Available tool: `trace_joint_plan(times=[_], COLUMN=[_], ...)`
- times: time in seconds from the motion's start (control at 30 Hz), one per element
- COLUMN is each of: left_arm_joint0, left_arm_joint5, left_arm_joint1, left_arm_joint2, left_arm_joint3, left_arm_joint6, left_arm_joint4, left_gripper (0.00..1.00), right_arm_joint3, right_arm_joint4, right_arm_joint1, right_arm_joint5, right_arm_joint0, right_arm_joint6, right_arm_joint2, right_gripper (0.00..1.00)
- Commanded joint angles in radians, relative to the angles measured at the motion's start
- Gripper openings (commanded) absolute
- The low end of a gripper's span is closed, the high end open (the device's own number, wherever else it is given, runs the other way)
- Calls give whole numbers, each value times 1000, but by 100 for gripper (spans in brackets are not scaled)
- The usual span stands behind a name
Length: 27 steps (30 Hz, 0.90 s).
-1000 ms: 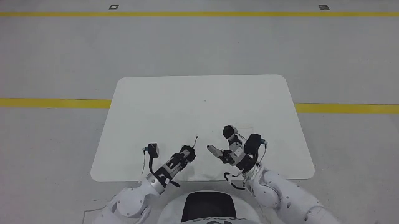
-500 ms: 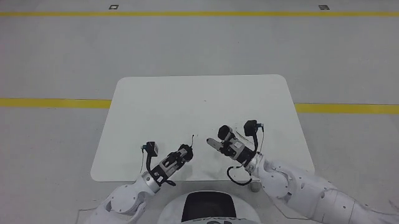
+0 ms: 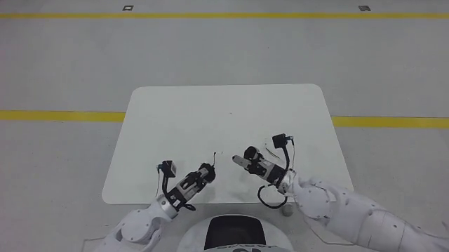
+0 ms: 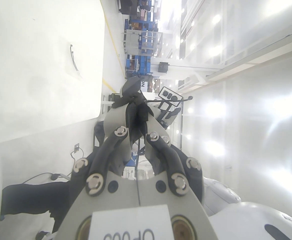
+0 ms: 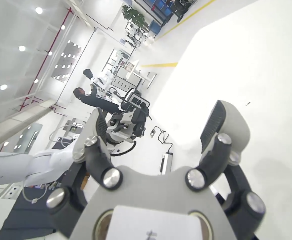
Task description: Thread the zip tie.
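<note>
Broad room above the white table (image 3: 224,111) ahead; narrow gap between zip tie (image 3: 213,156) in left gripper (image 3: 208,172) and right gripper (image 3: 245,156).

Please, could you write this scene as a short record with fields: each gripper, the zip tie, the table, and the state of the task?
left gripper: shut on the zip tie, over the near part of the table
zip tie: black and thin, free end sticking out past the fingertips
right gripper: open, empty, beside the left gripper and pointing toward it
table: white
task state: no closed loop visible, threading not yet done
</note>
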Motion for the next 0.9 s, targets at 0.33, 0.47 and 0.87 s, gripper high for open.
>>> trace_joint_plan(times=[0.33, 0.47, 0.87], left_arm_joint0=[23, 26, 29], left_arm_joint5=[0, 0, 0], left_arm_joint1=[-7, -10, -20], left_arm_joint2=[-29, -34, -43], left_arm_joint3=[-17, -19, -17], left_arm_joint6=[-27, -32, -46], left_arm_joint4=[-5, -1, 5], left_gripper=[0, 0, 0], right_arm_joint3=[-24, -24, 21], right_arm_joint4=[95, 136, 314], right_arm_joint1=[-15, -34, -163], right_arm_joint5=[0, 0, 0], right_arm_joint0=[-103, -149, -304], right_arm_joint6=[247, 356, 831], right_arm_joint2=[199, 292, 655], right_gripper=[100, 100, 100])
